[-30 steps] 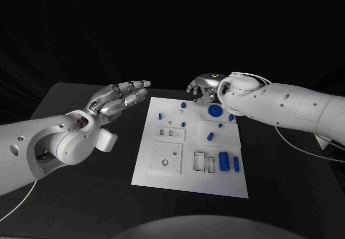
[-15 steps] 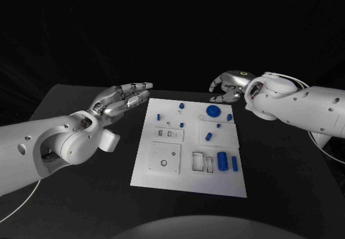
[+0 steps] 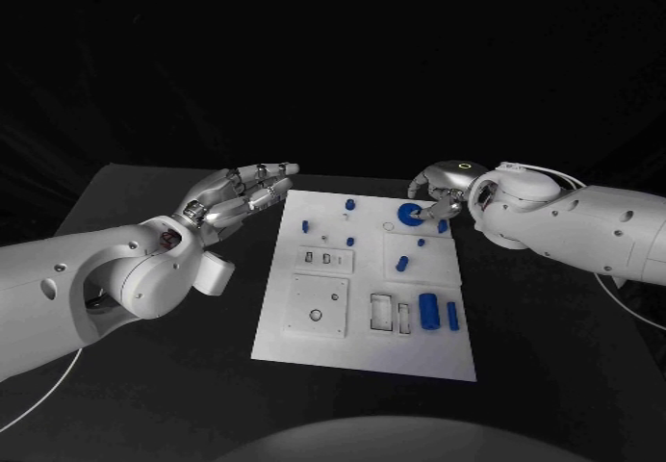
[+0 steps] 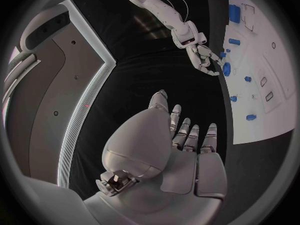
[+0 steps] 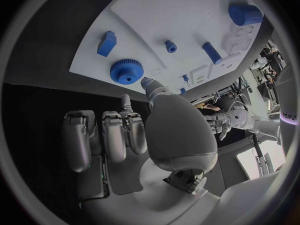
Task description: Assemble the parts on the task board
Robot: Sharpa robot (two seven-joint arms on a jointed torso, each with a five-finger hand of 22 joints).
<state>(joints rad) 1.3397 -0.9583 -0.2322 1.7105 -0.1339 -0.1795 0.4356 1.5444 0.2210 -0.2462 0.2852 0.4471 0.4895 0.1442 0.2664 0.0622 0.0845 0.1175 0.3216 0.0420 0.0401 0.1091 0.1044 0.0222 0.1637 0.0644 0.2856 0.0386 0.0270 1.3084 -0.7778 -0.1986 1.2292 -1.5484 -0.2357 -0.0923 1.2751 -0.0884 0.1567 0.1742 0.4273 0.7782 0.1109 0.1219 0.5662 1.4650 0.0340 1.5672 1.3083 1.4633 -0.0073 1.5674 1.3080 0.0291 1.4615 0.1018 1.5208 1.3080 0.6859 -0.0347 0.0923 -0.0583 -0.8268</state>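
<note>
The white task board (image 3: 326,342) lies mid-table with several blue parts on it. A blue gear (image 3: 411,214) sits near its far right corner, a blue cylinder (image 3: 429,310) and a slimmer piece (image 3: 452,316) lie near the right edge, and a small peg (image 3: 404,262) lies between them. My right hand (image 3: 437,186) hovers just beyond the gear with its fingers bent down and nearly together, holding nothing. In the right wrist view its fingertip (image 5: 149,83) points close to the gear (image 5: 127,71). My left hand (image 3: 236,197) is held open, fingers spread, beside the board's far left corner.
The board carries a square plate with a hole (image 3: 320,306) and narrow rectangular slots (image 3: 389,313). Small blue pegs (image 3: 350,204) stand along its far part. Black table (image 3: 166,385) surrounds the board, with its far edge just behind both hands.
My right hand has swung right, off the board's far edge, and then come back close to the blue gear. The left hand has hardly moved.
</note>
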